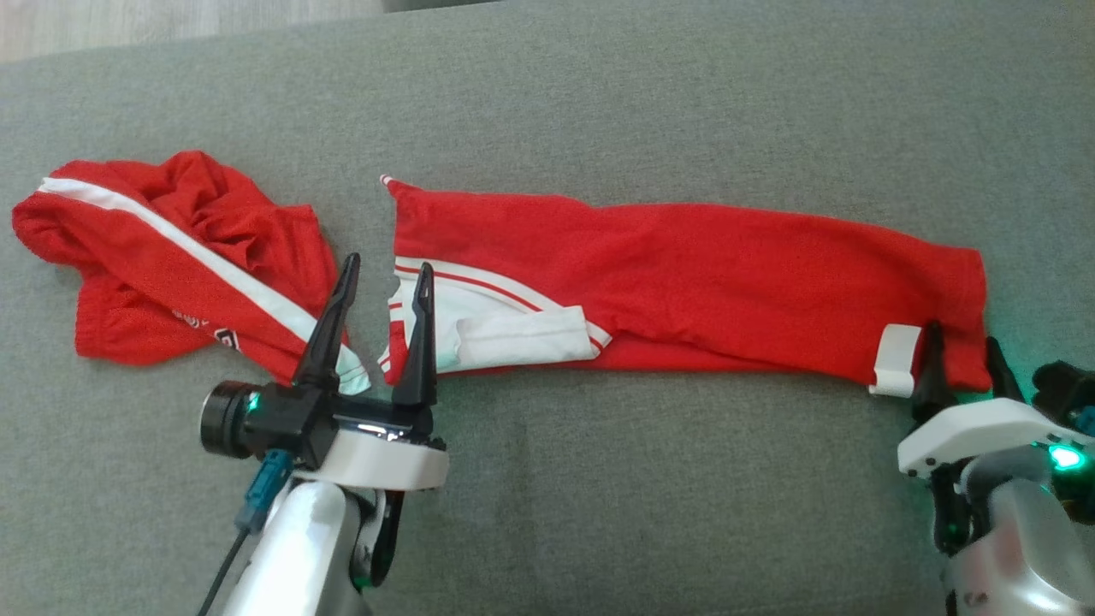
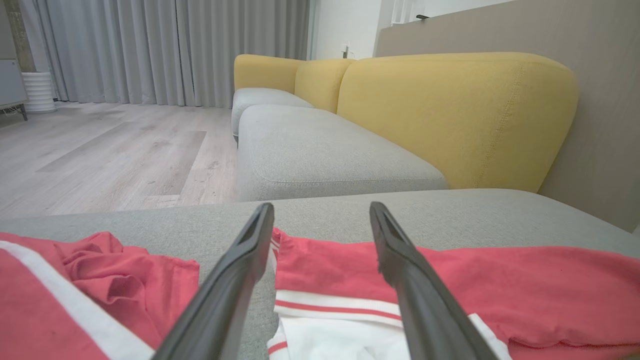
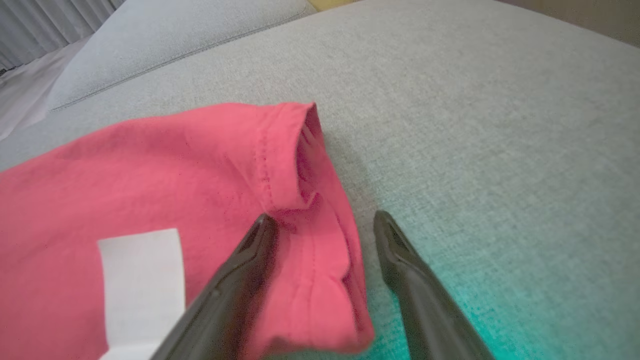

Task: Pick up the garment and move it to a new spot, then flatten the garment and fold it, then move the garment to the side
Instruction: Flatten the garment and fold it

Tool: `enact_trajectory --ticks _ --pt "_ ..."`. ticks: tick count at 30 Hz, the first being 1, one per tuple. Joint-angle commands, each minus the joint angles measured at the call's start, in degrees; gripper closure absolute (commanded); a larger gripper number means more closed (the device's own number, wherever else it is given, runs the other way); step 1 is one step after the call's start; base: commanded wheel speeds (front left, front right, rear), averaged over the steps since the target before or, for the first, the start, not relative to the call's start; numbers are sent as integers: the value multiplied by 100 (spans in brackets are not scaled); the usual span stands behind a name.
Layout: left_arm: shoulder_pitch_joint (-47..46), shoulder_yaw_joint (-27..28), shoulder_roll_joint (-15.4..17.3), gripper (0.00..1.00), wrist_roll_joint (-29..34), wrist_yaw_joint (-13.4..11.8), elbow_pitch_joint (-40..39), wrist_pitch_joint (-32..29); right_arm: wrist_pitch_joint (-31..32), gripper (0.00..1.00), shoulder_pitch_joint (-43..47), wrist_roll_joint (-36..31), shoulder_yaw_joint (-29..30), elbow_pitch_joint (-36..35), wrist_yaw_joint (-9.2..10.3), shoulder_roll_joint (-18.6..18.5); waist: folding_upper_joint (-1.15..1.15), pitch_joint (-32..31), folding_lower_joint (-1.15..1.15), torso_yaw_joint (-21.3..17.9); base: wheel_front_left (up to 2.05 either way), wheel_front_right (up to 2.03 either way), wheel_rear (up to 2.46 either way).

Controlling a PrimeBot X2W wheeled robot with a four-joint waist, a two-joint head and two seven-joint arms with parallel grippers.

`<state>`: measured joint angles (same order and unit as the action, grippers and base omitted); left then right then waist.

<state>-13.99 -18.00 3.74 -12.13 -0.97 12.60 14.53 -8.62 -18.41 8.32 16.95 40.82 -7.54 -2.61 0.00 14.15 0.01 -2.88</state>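
The red garment [image 1: 684, 265] lies as a long folded band across the grey cushion, white striped trim at its left end. A crumpled red piece with a white stripe [image 1: 171, 257] lies left of it; I cannot tell whether the two are joined. My left gripper [image 1: 387, 265] is open, its fingers straddling the gap between the crumpled piece [image 2: 100, 285] and the band's trimmed end [image 2: 500, 285]. My right gripper [image 1: 962, 335] is open at the band's right near corner. In the right wrist view the stitched hem [image 3: 310, 240] sits between its fingertips [image 3: 325, 218], next to a white label [image 3: 142, 280].
Everything rests on a wide grey sofa seat [image 1: 599, 479]. Beyond it, the left wrist view shows more grey cushions [image 2: 320, 150], a yellow backrest [image 2: 450, 110], wooden floor [image 2: 100, 155] and grey curtains [image 2: 150, 50].
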Motion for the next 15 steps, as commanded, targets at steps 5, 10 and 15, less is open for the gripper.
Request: enact_trajectory --ticks 5,10,15 --pt "-190 339 -20 0 130 72 -142 47 -185 0 -366 48 -300 437 5 -27 0 15 -1 -36 0 0 0" --pt "-190 423 -39 0 204 106 -124 47 -346 100 -508 -126 -429 737 5 -27 0 -31 -1 -89 0 0 0" --pt "-129 478 -58 0 207 128 -128 47 -429 100 -536 -655 17 614 5 -28 0 -134 -1 -158 0 0 0"
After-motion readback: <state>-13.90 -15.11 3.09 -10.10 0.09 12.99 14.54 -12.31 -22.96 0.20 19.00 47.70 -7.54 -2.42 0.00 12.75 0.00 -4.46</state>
